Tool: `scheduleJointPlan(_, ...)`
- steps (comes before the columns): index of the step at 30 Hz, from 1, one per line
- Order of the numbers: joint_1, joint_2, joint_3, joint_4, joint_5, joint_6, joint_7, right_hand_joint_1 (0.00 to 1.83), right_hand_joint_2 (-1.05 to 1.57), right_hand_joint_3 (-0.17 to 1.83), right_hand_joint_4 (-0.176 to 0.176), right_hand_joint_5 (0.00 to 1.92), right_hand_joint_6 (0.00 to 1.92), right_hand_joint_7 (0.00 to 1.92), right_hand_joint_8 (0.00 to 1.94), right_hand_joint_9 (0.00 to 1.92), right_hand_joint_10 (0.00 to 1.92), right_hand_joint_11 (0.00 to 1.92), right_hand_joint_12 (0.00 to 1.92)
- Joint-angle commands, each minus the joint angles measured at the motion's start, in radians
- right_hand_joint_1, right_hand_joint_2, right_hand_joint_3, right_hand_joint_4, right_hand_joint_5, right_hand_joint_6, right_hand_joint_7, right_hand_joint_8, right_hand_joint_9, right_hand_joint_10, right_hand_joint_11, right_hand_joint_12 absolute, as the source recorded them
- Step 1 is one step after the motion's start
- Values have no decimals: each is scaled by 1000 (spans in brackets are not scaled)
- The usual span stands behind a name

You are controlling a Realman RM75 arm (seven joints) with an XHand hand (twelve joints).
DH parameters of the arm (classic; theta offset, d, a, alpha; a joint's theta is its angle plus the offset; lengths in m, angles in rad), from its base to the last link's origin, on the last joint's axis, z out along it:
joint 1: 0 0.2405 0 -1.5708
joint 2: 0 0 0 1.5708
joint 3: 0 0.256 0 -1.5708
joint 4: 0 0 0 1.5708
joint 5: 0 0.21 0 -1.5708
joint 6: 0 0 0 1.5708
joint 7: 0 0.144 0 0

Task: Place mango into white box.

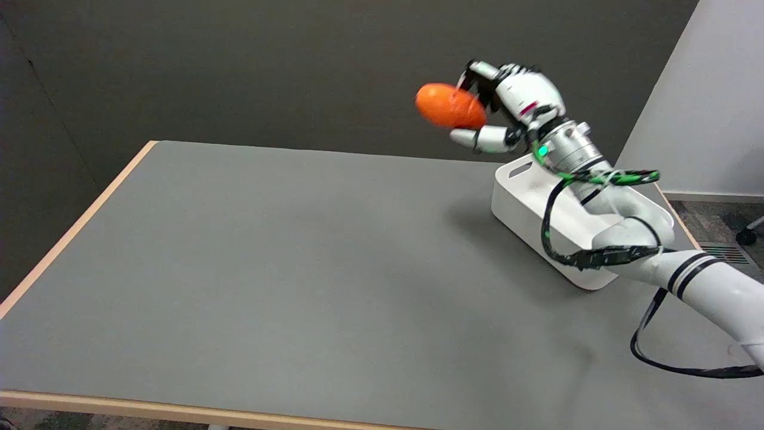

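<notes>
Right hand (507,104) grips the orange mango (449,106) between thumb below and fingers above, held high in the air, up and just to the left of the white box (525,203). As I judge it, the fruit sits out at the fingertips (not deep in the palm), so a quick swing could roll it free onto the grey table (268,269). Below the wrist, my own forearm and its black cable (546,230) cross the box's opening; I reckon they crowd the drop path.
</notes>
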Motion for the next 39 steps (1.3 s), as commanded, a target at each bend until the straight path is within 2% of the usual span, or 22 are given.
scheduleJointPlan(1,-263,-62,571,-168,-3,-159,-108,857,1030,555,176,675,1581,850,1547,823,1538,426,1775)
scheduleJointPlan(3,-314,-80,637,-192,-1,-174,-122,853,1063,539,135,648,1624,855,1513,830,1510,435,1744)
scheduleJointPlan(8,-466,-157,782,-229,-1,-197,-125,853,1063,541,131,646,1628,856,1506,830,1513,440,1742)
scheduleJointPlan(15,-619,-245,880,-248,-1,-209,-125,853,1062,544,132,647,1628,855,1500,830,1514,441,1742)
scheduleJointPlan(25,-687,-299,870,-215,-1,-252,-170,852,1061,549,130,645,1632,851,1481,824,1519,438,1735)
scheduleJointPlan(33,-698,-300,836,-213,-1,-271,-174,854,1057,553,131,648,1630,854,1462,824,1514,430,1731)
scheduleJointPlan(35,-697,-294,829,-219,-1,-268,-174,851,1044,547,166,661,1600,844,1441,806,1541,411,1751)
scheduleJointPlan(37,-695,-289,825,-230,-1,-269,-174,843,1080,471,176,651,1581,824,1367,787,1539,391,1741)
scheduleJointPlan(38,-694,-287,823,-239,-1,-274,-174,833,1115,419,169,630,1590,812,1298,774,1514,387,1723)
scheduleJointPlan(39,-693,-286,817,-243,-1,-281,-174,810,1179,341,147,582,1630,795,1157,746,1449,389,1684)
